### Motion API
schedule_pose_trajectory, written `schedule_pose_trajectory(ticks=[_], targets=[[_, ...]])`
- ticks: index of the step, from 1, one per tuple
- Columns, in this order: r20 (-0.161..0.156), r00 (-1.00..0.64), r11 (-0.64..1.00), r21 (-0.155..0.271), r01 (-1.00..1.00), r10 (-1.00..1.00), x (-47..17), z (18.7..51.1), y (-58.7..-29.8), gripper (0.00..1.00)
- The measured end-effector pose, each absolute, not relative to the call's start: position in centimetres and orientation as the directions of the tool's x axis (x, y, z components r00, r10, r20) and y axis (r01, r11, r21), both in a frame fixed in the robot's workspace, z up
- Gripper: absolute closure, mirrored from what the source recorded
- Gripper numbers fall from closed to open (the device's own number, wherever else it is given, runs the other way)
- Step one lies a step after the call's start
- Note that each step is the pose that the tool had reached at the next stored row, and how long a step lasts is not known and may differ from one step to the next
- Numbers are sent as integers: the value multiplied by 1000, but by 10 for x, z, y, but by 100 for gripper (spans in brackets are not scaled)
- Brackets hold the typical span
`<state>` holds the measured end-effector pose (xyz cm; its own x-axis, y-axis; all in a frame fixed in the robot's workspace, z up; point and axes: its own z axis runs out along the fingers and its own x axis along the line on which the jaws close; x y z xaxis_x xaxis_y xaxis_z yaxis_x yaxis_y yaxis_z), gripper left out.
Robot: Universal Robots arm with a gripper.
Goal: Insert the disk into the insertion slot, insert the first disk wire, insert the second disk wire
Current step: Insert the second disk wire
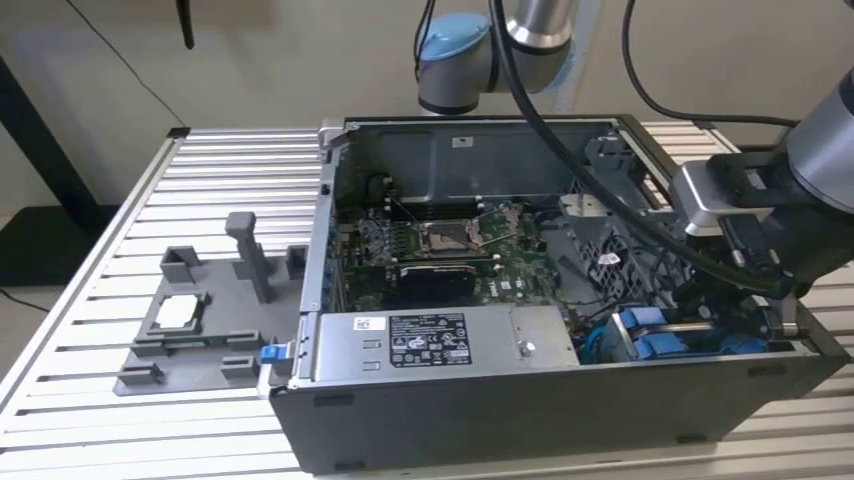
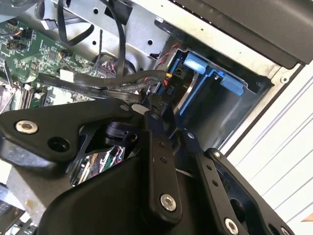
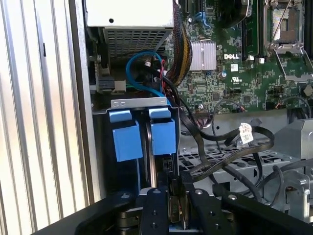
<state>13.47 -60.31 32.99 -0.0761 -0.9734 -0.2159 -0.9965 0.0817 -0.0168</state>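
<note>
Closest to the lens in both wrist views is the black gripper (image 3: 176,198), low inside the open case (image 1: 534,420), just beside the end of the disk; whether it is clenched, released or grasping something I cannot tell. In the exterior view, going from the left, a grey tray (image 1: 187,350) lies on the slatted table (image 1: 200,170), at about 9 o'clock from the case and just beside its wall. On the tray rests a small flat silver part (image 1: 180,312). Next comes the case itself, lying on its side with the cover off. A grey power-supply box (image 1: 427,340) fills its near edge, and the green motherboard (image 1: 441,240) is at 12 o'clock from this box. At 3 o'clock from the box stands the slot (image 3: 139,104), a dark metal cage in the corner of the case. The disk (image 1: 661,335) in its blue carrier sits down in this cage, standing on edge, with the blue tabs sticking out. In the first wrist view two blue tabs are side by side, with a thin metal edge between them. Black cables (image 3: 215,147) run from the motherboard side across to the disk end, beside the gripper. At the far right the arm (image 1: 821,170) reaches down into the case at about 1 o'clock from the disk.
</note>
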Motion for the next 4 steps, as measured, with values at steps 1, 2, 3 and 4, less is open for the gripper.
schedule_pose_trajectory(ticks=[1,2,3,4], targets=[[-216,-76,82,-17,-997,-973,135,330,-603,76],[-216,-76,82,-16,-997,-973,135,330,-603,76],[-216,-76,82,-16,-997,-973,135,330,-603,76],[-216,-76,82,-16,-997,-973,135,330,-603,76]])
